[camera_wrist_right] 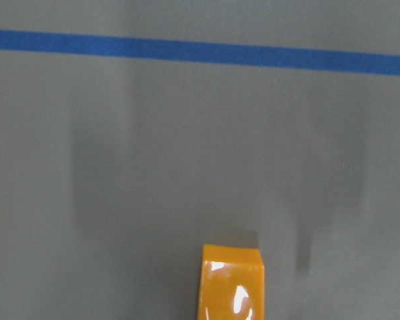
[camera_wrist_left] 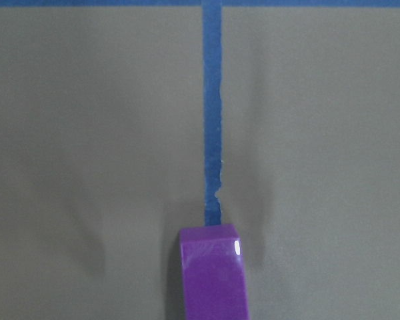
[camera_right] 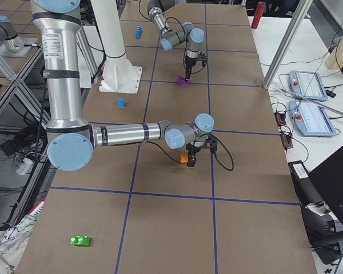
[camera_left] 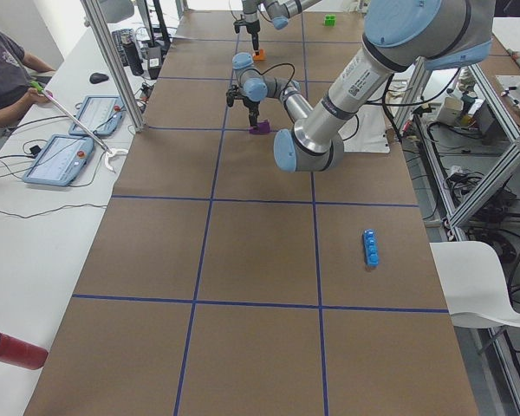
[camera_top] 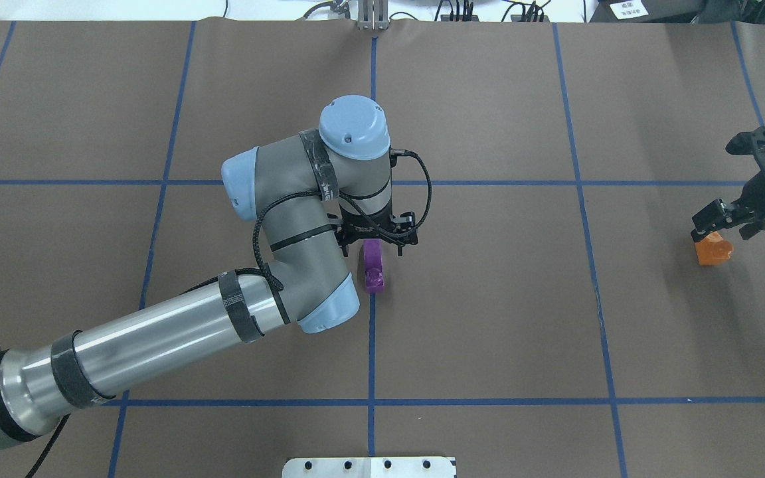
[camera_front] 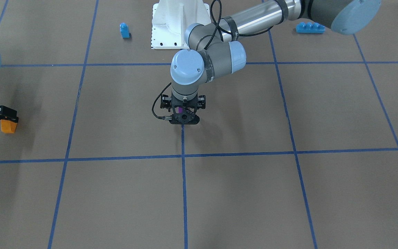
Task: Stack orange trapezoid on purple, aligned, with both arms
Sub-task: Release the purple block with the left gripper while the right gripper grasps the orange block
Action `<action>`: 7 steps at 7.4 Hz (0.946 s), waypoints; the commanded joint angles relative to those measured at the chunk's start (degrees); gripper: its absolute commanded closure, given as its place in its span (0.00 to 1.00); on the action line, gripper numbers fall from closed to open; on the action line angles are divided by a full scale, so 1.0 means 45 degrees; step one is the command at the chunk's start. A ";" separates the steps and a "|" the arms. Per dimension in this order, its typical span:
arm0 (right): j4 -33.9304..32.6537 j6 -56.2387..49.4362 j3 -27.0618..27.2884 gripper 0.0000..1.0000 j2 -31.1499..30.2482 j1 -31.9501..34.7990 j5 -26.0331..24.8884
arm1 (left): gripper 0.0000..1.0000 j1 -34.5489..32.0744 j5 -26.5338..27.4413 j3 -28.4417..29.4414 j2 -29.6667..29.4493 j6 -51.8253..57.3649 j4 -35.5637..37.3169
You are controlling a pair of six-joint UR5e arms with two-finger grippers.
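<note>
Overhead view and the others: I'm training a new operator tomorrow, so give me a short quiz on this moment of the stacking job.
1. True or false: the orange trapezoid already sits on the purple brick.
2. Which thing is right at the right hand? A. the orange trapezoid B. the purple brick C. a green brick
3. Fill in: the purple brick lies on a line of ___ tape.
Key: 1 false, the two bricks lie far apart on the table. 2 A. 3 blue.
</note>
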 commanded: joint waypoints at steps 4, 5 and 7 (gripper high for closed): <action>-0.0020 0.0058 -0.0310 0.32 0.0002 -0.0342 -0.0133 | 0.00 -0.0052 0.0000 -0.0035 -0.0002 -0.0035 0.0000; -0.0020 0.0058 -0.0330 0.64 0.0002 -0.0342 -0.0133 | 0.00 -0.0052 0.0000 -0.0035 0.0017 -0.0035 0.0000; -0.0020 0.0116 -0.0059 1.00 0.0021 -0.0323 0.0041 | 0.00 -0.0207 -0.0019 -0.0035 0.0017 -0.0054 0.0019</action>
